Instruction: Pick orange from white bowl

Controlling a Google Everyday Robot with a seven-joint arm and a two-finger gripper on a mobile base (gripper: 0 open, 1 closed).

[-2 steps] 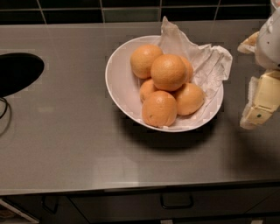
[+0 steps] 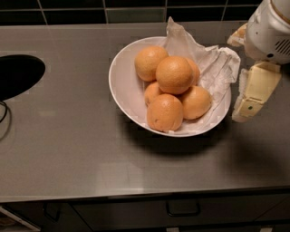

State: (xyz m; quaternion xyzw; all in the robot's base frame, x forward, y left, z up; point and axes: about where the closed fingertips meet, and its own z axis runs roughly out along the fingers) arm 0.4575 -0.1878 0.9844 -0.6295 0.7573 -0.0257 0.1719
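The white bowl (image 2: 124, 86) stands on the grey counter and holds several oranges. The orange (image 2: 173, 74) lies on top of the pile, a little deeper in colour than the rest. Crumpled white paper (image 2: 213, 63) lines the bowl's right side. My gripper (image 2: 243, 68) hangs just right of the bowl, beside its rim and the paper, and holds nothing. Its jaws stand apart: one cream finger (image 2: 253, 95) is low, and the tip of the other finger (image 2: 236, 36) shows higher up. It touches no orange.
A dark round sink opening (image 2: 18, 74) lies at the far left with a black cable (image 2: 4, 113) beside it. A dark tiled wall (image 2: 136, 11) runs along the back. The counter's front edge (image 2: 136, 192) has a drawer handle (image 2: 182, 209) below it.
My gripper has moved a little to the left, closer to the bowl's right rim. The bowl and the oranges have not moved.
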